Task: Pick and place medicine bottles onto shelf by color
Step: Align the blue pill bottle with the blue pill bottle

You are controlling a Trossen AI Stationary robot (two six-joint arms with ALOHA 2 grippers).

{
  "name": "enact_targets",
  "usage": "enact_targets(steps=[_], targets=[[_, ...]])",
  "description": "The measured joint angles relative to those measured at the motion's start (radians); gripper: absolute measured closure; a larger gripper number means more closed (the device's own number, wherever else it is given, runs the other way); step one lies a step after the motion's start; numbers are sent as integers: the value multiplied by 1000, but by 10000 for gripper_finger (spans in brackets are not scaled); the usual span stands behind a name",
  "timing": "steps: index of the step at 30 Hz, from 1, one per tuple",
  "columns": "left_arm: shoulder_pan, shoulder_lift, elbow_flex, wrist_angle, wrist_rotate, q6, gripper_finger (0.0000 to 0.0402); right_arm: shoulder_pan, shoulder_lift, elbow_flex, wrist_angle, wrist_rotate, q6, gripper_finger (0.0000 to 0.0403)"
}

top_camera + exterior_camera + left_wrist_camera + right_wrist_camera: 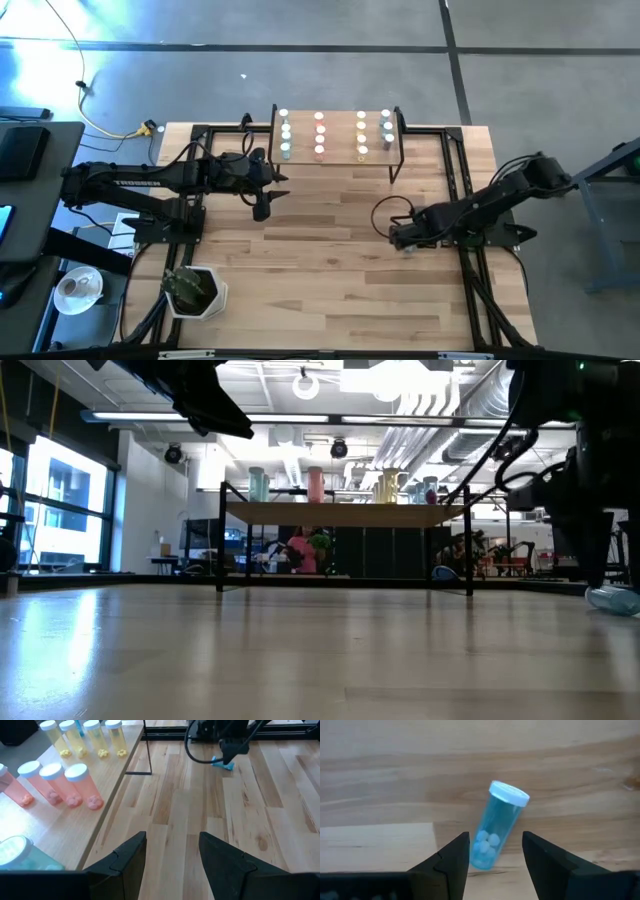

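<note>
- Blue bottle (497, 827) lies tipped on the bench (330, 250), between the parted fingers of the right hand (495, 851); seemingly not gripped yet.
- Left hand (171, 851) hovers beside the shelf (340, 158), parted and holding nothing.
- Green, pink, yellow and blue bottles stand in rows on the shelf.

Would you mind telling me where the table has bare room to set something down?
Free: the wide tabletop between the left gripper and right gripper, and in front of both. Crowded: the shelf, lined with bottle rows, and around the right gripper, where a blue bottle lies between its open fingers.
</note>
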Motion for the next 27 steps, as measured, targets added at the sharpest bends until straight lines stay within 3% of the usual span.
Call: enact_targets(steps=[12, 27], targets=[[0, 0, 0, 0, 0, 0, 229, 0, 127, 2, 100, -19, -31, 232], [0, 0, 0, 0, 0, -35, 229, 1, 137, 34, 121, 20, -185, 315]])
